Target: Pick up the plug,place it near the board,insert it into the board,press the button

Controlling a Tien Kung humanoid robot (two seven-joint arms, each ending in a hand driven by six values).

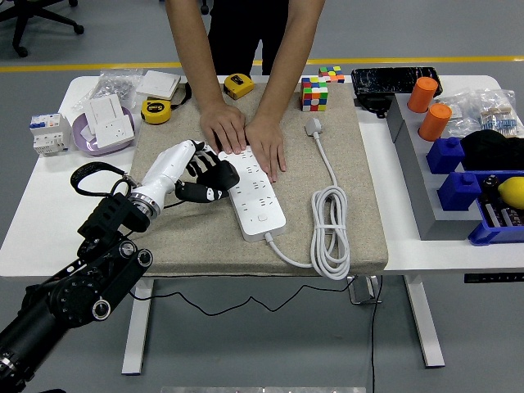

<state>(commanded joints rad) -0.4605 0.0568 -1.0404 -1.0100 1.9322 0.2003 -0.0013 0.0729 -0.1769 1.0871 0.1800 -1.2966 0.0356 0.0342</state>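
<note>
The plug (pixel 313 127) is unplugged, held in the left hand (pixel 205 176), which hovers, fingers loosely curled, at the board's (pixel 250 188) left edge. Pick-up is done; next comes inserting it into the board.

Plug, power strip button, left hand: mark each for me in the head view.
plug (pixel 313 127): head view, on its black body, held in the left hand.
power strip button (pixel 261 218): head view, near the strip's cable end.
left hand (pixel 205 173): head view, on the black fingers.
</note>
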